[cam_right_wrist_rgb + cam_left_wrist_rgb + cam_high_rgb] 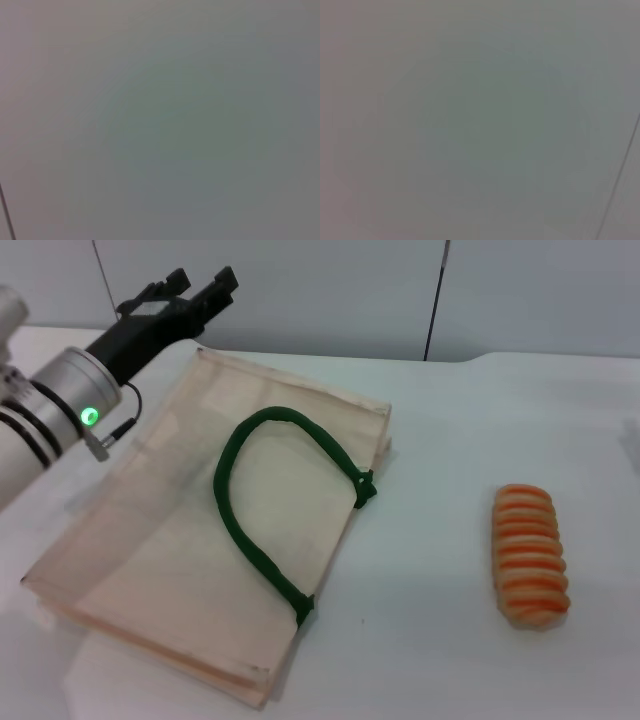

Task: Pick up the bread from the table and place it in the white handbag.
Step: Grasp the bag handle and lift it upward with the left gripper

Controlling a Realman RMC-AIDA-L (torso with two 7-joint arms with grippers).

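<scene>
One bread (pixel 531 556) lies at our four o'clock, long axis twelve-to-six; our left gripper (pixel 190 292), fingers spread, hovers at ten o'clock.

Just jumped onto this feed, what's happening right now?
Nothing is being held yet. The bread lies alone on the table, off to the robot's right of the handbag. The handbag lies flat with its green rope handle on top. The left gripper is raised above the bag's far left corner, fingers apart and empty. The right gripper is out of sight; both wrist cameras show only blank grey surface.
</scene>
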